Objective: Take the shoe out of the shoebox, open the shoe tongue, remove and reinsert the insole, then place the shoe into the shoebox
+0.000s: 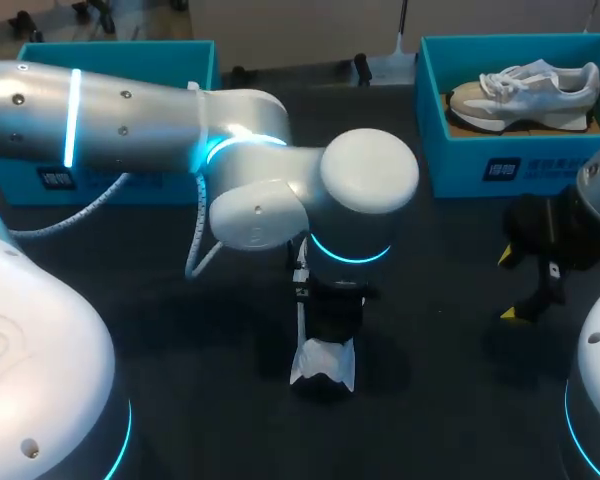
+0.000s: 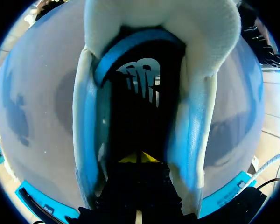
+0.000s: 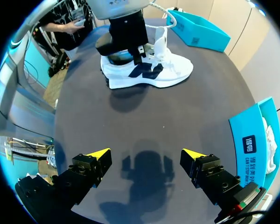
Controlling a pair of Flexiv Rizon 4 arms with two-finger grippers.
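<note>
While the left gripper [image 2: 137,157] is sitting deep inside the shoe [image 1: 323,362], tips pressed together (whether on the insole [image 2: 140,84] ahead I cannot tell), it should be lifting slowly. Wide open and empty, the right gripper [image 3: 145,154] is hovering with the shoe well ahead, unsteadied.

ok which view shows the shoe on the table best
The right wrist view: the whole white shoe shows side-on. The head view shows only a white bit under the left arm; the left wrist view looks down inside it, past the left gripper.
</note>
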